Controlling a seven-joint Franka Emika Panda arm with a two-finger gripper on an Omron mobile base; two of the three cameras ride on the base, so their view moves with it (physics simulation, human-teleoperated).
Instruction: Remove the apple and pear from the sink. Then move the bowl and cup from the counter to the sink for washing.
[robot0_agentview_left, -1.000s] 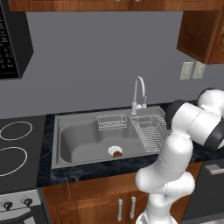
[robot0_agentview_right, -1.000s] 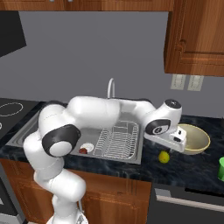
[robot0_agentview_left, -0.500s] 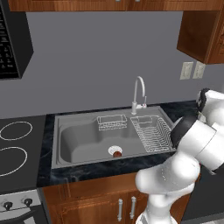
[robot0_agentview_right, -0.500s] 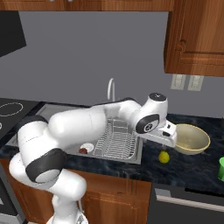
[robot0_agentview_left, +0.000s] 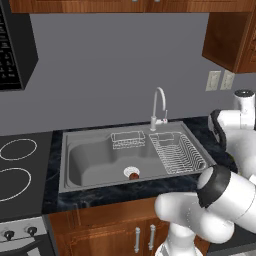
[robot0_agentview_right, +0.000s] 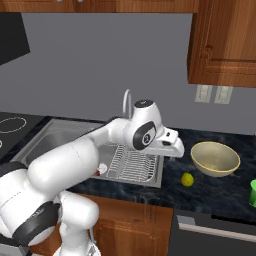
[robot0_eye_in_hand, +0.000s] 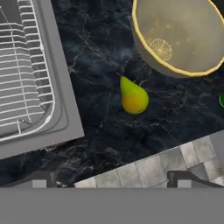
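Gripper (robot0_eye_in_hand: 111, 177) tips stand wide apart and empty, high above the black speckled bench (robot0_agentview_right: 220, 192), looking down on the pear (robot0_eye_in_hand: 132, 97). That pear lies on the bench between the sink (robot0_agentview_left: 90, 155) rim and the bowl (robot0_agentview_right: 215, 158), close to the bowl but not touching it, so this part of the task looks done. A small dark red round thing, most likely the apple (robot0_agentview_left: 133, 175), sits at the drain in the left basin, so I judge it is yet to be taken out. The bowl stands on the bench to the right of the sink, and the green cup (robot0_agentview_right: 253, 192) is at the far right edge of the right base view, also on the bench. Roughly one of four moves appears finished: the apple, the bowl and the cup are left.
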